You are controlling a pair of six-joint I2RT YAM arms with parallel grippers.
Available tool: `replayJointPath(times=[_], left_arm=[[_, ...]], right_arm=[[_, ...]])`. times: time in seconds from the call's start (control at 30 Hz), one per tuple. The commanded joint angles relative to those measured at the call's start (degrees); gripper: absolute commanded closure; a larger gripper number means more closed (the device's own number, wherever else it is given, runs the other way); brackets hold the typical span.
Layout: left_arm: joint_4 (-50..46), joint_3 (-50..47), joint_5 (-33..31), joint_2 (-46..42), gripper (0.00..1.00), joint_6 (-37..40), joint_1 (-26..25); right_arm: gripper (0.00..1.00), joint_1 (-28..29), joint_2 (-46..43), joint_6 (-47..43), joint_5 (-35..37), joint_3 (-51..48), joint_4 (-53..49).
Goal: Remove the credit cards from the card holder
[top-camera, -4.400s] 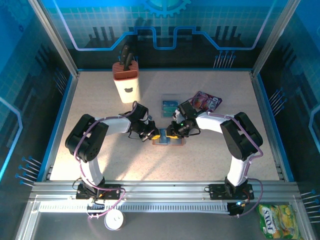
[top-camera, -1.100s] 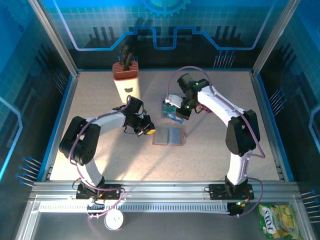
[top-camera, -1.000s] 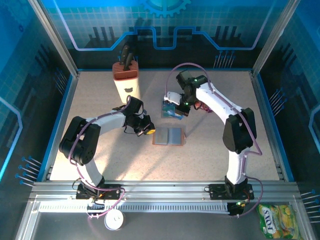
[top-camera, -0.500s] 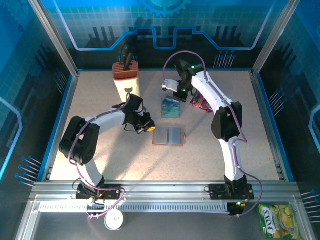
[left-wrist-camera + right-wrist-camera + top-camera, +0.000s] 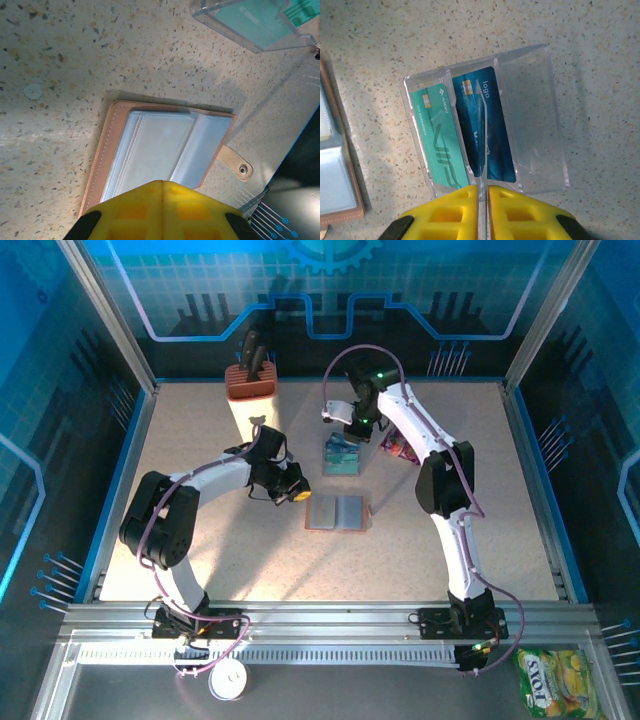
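Note:
The card holder (image 5: 338, 512) lies open and flat at the table's middle, tan rim, blue-grey sleeves (image 5: 165, 145), snap tab (image 5: 239, 167) to one side. My left gripper (image 5: 297, 497) hovers at its left edge, its yellow fingers (image 5: 162, 182) pressed together on nothing. Behind it stands a clear tray (image 5: 342, 455) holding two credit cards, a teal card (image 5: 437, 135) and a blue card (image 5: 495, 135). My right gripper (image 5: 345, 437) hangs over that tray. Its jaws (image 5: 483, 189) stand slightly apart, and what looks like a thin card seen edge-on runs between them.
A cream knife block (image 5: 253, 405) stands at the back left. A purple snack packet (image 5: 402, 445) lies just right of the tray, under the right arm. A green candy bag (image 5: 548, 680) lies off the table at bottom right.
The right arm left the card holder, went to the tray and folded further back; its jaws have just parted a little. The left gripper drew slightly left of the card holder and stays shut.

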Motion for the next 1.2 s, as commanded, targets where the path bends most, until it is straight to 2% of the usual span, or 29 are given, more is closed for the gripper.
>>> replayJointPath(times=[0.0,0.27,0.43,0.7,0.93,1.17], left_arm=[[-1.72,1.02,-0.08,0.79,0.94,0.88,0.54],[-1.03,0.43,0.07,0.23,0.94,0.84,0.54],[-0.21,-0.79,-0.03,0.06,0.93,1.07,0.54],[3.01,-3.99,0.67,-0.57,0.93,0.53,0.45],[5.68,-6.54,1.72,-0.49,0.93,0.3,0.1],[8.66,-9.56,1.88,0.26,0.94,0.18,-0.51]], right_arm=[[0.81,-0.63,0.49,0.02,1.67,1.38,0.0],[0.78,-0.39,-3.93,2.23,2.06,-1.33,2.03],[0.77,0.04,-7.18,6.37,1.2,-6.29,5.06],[0.74,1.71,-17.8,19.98,-3.81,-23.13,17.44],[0.69,2.88,-26.31,33.15,-3.64,-36.76,26.99],[0.74,3.06,-33.85,47.69,-8.44,-50.19,36.78]])
